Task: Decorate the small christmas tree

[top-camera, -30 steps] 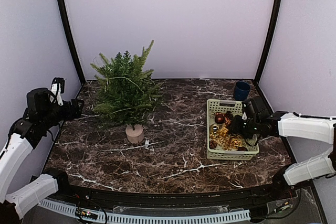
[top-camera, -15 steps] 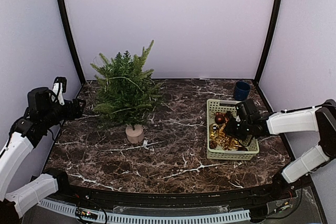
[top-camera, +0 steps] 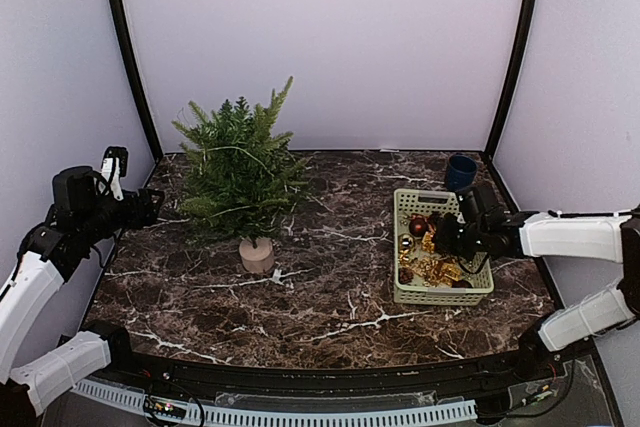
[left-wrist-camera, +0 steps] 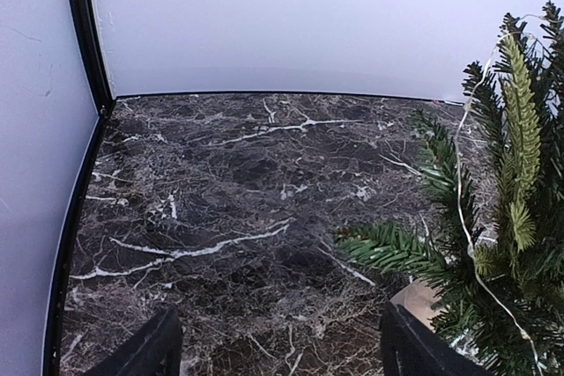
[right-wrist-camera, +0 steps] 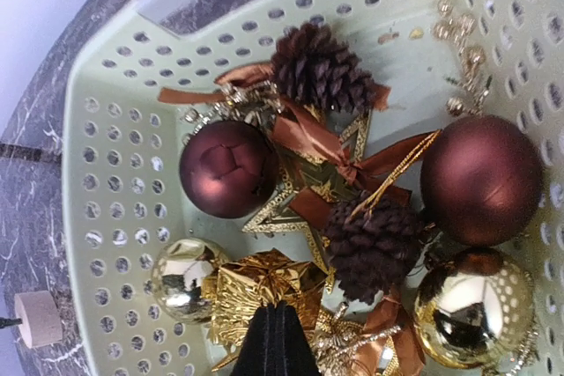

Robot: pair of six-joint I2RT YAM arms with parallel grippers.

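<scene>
The small christmas tree (top-camera: 240,162) stands in its beige pot (top-camera: 257,255) at the left centre of the marble table. It also fills the right side of the left wrist view (left-wrist-camera: 507,217). My left gripper (top-camera: 150,205) hovers to the tree's left, open, with nothing between its fingers (left-wrist-camera: 150,351). My right gripper (top-camera: 437,239) reaches into the pale green basket (top-camera: 440,297). Its jaws are shut tight (right-wrist-camera: 276,319), their tip pressed against a gold foil ornament (right-wrist-camera: 256,288). I cannot tell whether a loop is pinched between them.
In the basket (right-wrist-camera: 115,173) lie two maroon balls (right-wrist-camera: 227,169), pinecones with brown ribbon (right-wrist-camera: 374,248), a gold star (right-wrist-camera: 295,213) and shiny gold balls (right-wrist-camera: 471,310). A dark blue cup (top-camera: 461,172) stands behind the basket. Dark frame posts and white walls enclose the table.
The right gripper's jaws have closed from partly open to shut, shifting slightly inside the basket. The left arm and the tree have stayed put.
</scene>
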